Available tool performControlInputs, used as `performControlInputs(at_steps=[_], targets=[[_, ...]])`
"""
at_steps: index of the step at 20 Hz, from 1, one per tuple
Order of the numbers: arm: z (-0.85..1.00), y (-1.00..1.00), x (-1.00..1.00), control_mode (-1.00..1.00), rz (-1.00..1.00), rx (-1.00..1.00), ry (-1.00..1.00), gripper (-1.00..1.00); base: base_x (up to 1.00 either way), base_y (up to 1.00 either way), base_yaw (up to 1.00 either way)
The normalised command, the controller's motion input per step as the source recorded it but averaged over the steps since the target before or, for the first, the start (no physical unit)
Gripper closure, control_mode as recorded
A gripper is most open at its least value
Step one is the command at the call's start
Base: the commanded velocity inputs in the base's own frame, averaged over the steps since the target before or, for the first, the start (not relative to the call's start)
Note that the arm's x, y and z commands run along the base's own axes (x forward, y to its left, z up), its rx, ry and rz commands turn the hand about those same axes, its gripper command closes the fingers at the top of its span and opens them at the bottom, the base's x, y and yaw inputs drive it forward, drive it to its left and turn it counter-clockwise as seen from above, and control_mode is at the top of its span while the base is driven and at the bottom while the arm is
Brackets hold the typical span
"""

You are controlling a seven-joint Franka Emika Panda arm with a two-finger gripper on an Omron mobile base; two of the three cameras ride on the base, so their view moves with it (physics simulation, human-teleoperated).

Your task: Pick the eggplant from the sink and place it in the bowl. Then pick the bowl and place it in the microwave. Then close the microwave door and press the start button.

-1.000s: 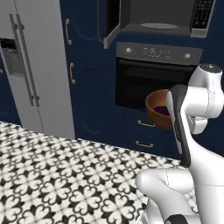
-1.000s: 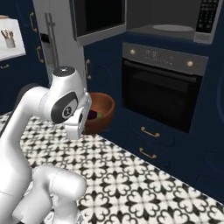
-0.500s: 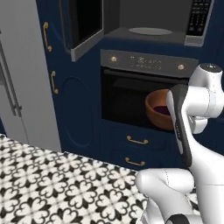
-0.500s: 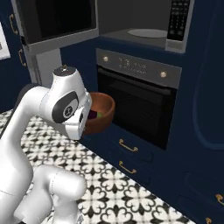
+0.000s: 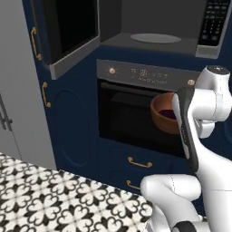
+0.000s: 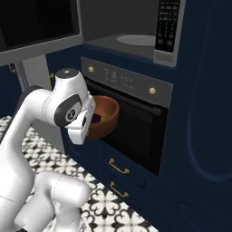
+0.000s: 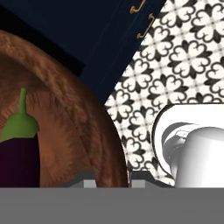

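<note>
Closer to the microwave [image 5: 154, 38] than half a second back: whole scene shifted in both base views, so base driven forward and sideways, not the appliances moved. Fridge nearly gone from the left base view, oven [image 5: 136, 115] now central. Bowl's place against the arm unchanged over that second.

Bowl [image 5: 164, 113] carried in front of the oven glass, below the microwave's open cavity and well short of it. Eggplant [image 7: 18, 151] lying inside the bowl, green stem up in the hand view; a purple patch visible in the bowl from the right base view [image 6: 96, 118]. Gripper [image 7: 113, 183] narrowed onto the bowl's rim, one fingertip [image 7: 89, 183] inside the wall, the other outside.

Microwave door [image 5: 72, 31] swung open to the left of the cavity; turntable plate [image 5: 155, 38] bare. Meaning: first step done, bowl transport under way, lift up to the cavity still needed, then door and start button.

Hard to make out: grip itself hidden behind the forearm in both base views; fingertips cut off at the bottom of the hand view, contact judged from the rim between them. Keypad [image 6: 167, 22] too small to pick out the start button. Bowl's far side cut off in the hand view.
</note>
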Motion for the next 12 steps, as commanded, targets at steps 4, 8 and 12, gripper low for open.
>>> performControlInputs(at_steps=[4,8,12], targets=[[0.00,0.00,0.00,1.00,0.00,0.00,0.00,1.00,0.69,-0.04,0.14],[0.00,0.00,0.00,1.00,0.00,0.00,0.00,1.00,0.76,0.00,0.15],[0.00,0.00,0.00,1.00,0.00,0.00,0.00,1.00,0.51,-0.02,0.25]])
